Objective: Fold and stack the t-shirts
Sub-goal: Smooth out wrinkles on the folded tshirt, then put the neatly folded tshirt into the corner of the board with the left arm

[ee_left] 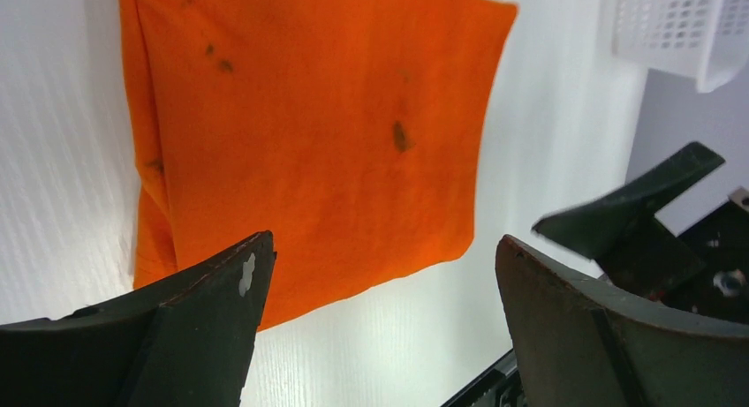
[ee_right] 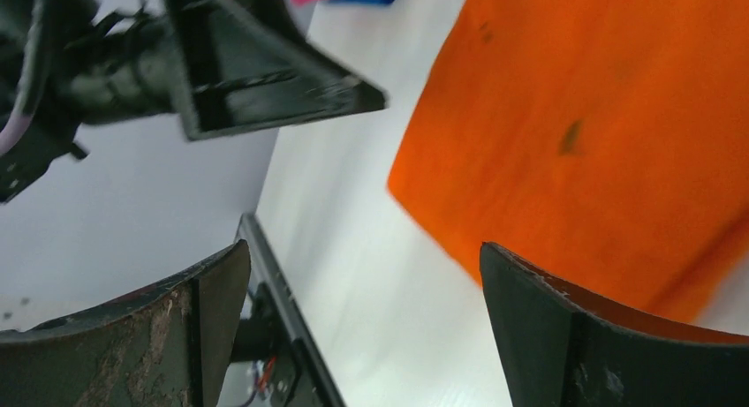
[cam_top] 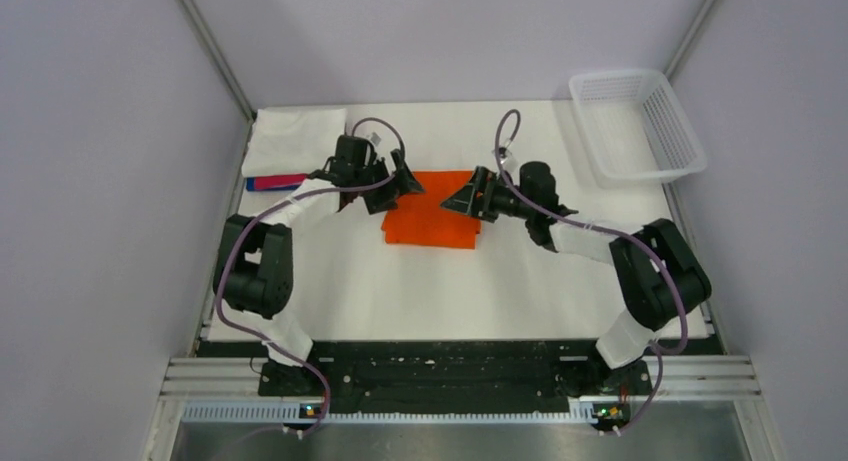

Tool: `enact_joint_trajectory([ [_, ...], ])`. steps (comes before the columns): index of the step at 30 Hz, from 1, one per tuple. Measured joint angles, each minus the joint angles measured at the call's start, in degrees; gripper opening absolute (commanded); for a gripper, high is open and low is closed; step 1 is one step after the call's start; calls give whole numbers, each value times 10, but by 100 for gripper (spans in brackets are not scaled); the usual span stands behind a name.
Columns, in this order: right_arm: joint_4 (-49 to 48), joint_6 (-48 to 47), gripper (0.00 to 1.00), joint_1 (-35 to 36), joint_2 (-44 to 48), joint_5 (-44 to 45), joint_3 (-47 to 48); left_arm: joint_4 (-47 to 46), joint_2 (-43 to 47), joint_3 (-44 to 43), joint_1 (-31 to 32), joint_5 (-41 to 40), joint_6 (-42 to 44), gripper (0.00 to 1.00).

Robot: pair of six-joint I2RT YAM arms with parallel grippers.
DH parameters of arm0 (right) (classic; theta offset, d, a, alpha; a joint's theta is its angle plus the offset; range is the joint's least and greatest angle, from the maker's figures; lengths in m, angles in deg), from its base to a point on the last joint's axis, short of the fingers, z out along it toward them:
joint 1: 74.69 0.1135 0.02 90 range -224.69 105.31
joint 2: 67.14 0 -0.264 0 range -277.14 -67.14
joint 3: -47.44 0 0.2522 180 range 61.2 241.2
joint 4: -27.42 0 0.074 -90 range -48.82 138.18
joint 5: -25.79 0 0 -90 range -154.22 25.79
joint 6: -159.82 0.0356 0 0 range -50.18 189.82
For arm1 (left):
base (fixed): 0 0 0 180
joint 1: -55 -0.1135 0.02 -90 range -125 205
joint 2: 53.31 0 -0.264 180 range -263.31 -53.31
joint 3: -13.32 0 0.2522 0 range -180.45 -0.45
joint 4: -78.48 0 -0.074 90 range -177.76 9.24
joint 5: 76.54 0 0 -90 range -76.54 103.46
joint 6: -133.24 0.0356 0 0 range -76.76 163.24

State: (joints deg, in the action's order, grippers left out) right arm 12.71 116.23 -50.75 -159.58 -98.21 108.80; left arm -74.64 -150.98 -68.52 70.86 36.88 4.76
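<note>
We see two arms built alike: the left arm at the left of the top view and the right arm at the right. Both have chunky black joint housings joined by white-wrapped links. A purple-grey cable trails along each. Both rise from a black plate at the bottom edge. The left gripper and right gripper are black, with broad wedge-shaped fingers. In the wrist views we see those fingers scuffed, with pale chips and brownish wear.
</note>
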Motion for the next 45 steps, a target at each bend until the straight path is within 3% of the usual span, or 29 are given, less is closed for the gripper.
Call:
enact_joint_trajectory([
  [3,-60,31,99,25,-45,-30,-23,-10,-34,22,4,3,-11,99],
  [8,-116,67,99,3,-135,-19,-79,-33,-73,49,2,11,-26,99],
  [13,-184,76,99,-8,-137,-17,-114,-63,-64,70,2,16,-26,99],
  [17,-168,60,99,-8,-105,-16,-132,-56,-35,91,8,10,-20,99],
  [24,8,-28,99,-9,89,35,-126,11,56,80,17,-79,7,99],
  [30,145,-95,99,-9,310,170,-130,69,9,-2,17,-159,40,99],
  [34,215,-115,99,-11,412,259,-151,98,-60,-37,17,-172,61,91],
  [41,312,-126,99,-12,483,344,-184,135,-164,-130,29,-179,85,68],
  [43,329,-129,99,-12,491,360,-185,142,-186,-155,42,-186,89,59],
  [45,338,-131,99,-12,498,372,-187,148,-200,-172,59,-194,90,42],
])
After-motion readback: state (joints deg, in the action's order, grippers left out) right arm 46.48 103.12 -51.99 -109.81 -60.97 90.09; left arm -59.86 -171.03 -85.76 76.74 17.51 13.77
